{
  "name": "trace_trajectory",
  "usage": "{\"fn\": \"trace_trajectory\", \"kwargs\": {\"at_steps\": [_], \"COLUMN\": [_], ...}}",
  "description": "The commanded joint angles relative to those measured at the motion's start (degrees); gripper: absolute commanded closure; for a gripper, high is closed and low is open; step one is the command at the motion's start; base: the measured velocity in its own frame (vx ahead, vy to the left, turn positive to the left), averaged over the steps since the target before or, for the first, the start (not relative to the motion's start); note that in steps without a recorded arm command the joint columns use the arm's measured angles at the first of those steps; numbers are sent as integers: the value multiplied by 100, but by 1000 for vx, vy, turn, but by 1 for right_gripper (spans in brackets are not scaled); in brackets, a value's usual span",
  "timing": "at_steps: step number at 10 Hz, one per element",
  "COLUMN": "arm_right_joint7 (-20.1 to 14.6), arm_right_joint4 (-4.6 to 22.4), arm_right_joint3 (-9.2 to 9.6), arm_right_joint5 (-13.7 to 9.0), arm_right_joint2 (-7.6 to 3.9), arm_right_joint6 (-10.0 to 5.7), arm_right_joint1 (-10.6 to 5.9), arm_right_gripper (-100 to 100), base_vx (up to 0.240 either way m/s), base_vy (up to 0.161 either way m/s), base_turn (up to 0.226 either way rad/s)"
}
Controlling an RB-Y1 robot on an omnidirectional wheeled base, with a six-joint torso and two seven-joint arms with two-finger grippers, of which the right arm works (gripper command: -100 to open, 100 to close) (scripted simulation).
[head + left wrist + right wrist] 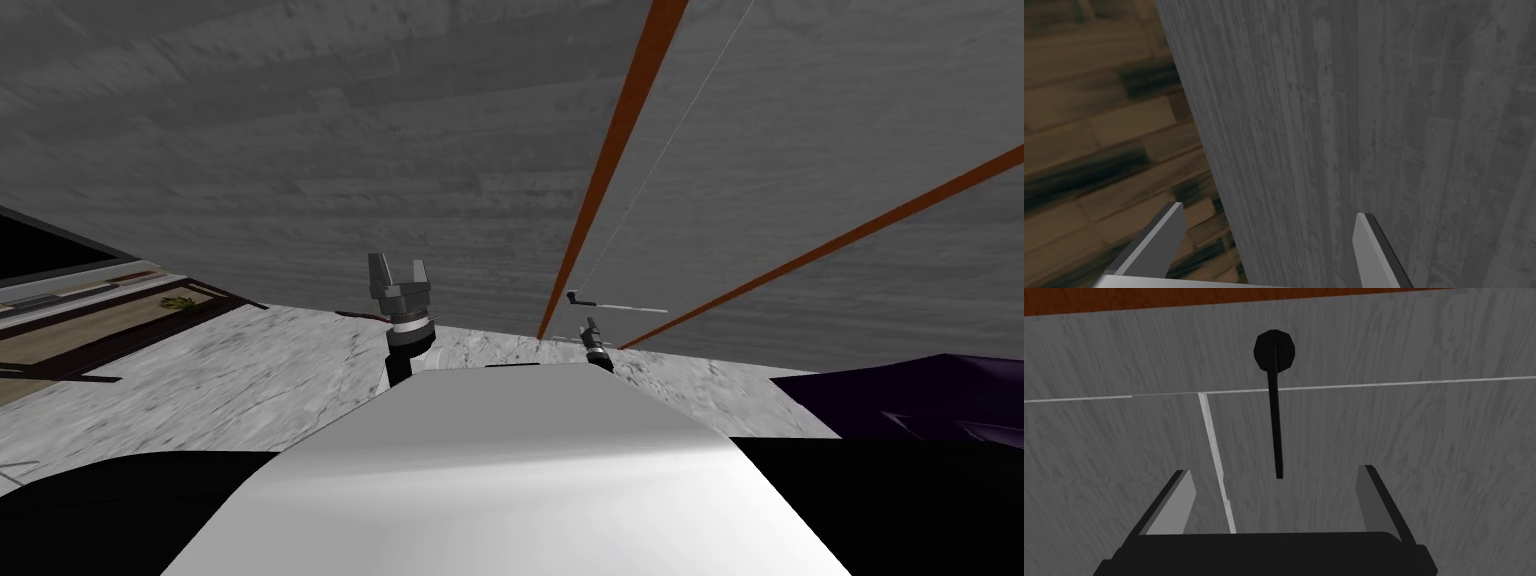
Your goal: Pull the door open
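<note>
1. Right hand (1275, 470) — released, fingers spread; the black lever handle's (1275, 423) tip sits between them, touching neither
2. Handle mounted on the grey wood-grain door (1399, 438), near its red-brown frame (1174, 300)
3. Left hand (399, 270) — released, held up before the grey wall (250, 150)

In the head view I read the floor (250, 390) as a pale, marbled grey-white surface. It runs up to the grey, plank-grained wall (300, 150) and to the foot of the door (760, 200). At my far left a flat brown panel (90, 335) with a dark border lies along it; I cannot tell whether it is a rug or an inset. At my far right a dark purple object (920, 400) rests on it.
</note>
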Motion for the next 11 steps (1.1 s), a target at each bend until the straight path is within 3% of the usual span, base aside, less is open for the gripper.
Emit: {"fn": "trace_trajectory", "kwargs": {"at_steps": [1,9,10,11], "arm_right_joint7": [0,79,79,79], "arm_right_joint4": [0,276,276,276], "arm_right_joint3": [0,-149,-149,-149], "arm_right_joint5": [0,-79,-79,-79], "arm_right_joint2": [0,40,40,40], "arm_right_joint6": [0,-15,-15,-15], "arm_right_joint1": [0,-193,-193,-193], "arm_right_gripper": [-100,-100,100,100], "base_vx": [29,172,-8,-29], "base_vy": [-25,-51,5,11], "base_turn": [14,54,-10,-15]}}
